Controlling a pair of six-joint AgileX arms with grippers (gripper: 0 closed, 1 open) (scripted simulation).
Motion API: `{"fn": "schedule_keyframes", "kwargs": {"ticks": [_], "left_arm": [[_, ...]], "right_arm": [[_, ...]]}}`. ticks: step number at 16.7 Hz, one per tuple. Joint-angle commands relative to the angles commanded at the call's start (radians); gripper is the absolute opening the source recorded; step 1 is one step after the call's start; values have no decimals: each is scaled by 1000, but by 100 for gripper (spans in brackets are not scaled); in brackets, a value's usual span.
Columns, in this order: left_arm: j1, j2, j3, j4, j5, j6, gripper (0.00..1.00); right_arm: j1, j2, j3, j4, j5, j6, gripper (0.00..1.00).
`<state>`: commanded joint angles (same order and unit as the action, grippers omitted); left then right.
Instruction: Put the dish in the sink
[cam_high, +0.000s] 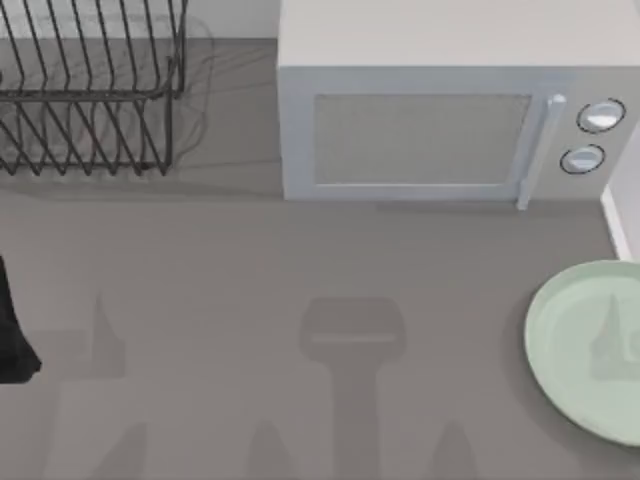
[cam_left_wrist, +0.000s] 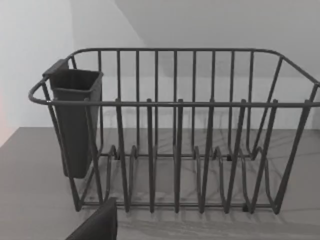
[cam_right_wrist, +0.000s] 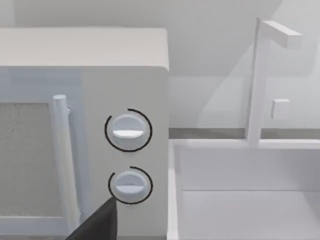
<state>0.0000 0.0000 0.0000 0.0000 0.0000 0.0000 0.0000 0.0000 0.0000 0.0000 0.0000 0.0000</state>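
Dish (cam_high: 585, 345) on table's right; sink (cam_right_wrist: 240, 200) beside microwave (cam_high: 440, 120) — apart.

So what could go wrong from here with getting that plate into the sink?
1. The dish lies flat on the table at its right edge, so a hand may struggle to get under its shallow rim.
2. The sink sits right beside the microwave; a carried dish could clip the microwave's corner or knobs.
3. The faucet stands over the sink's far side and could catch the dish on the way down.
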Motion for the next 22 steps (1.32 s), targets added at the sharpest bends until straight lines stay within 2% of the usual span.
{"fn": "schedule_keyframes", "kwargs": {"ticks": [16,22], "left_arm": [[0,0,0,0,0,0,100],[0,0,0,0,0,0,100]], "right_arm": [[0,0,0,0,0,0,100],[65,222,187,-160,0,67,100]]}}
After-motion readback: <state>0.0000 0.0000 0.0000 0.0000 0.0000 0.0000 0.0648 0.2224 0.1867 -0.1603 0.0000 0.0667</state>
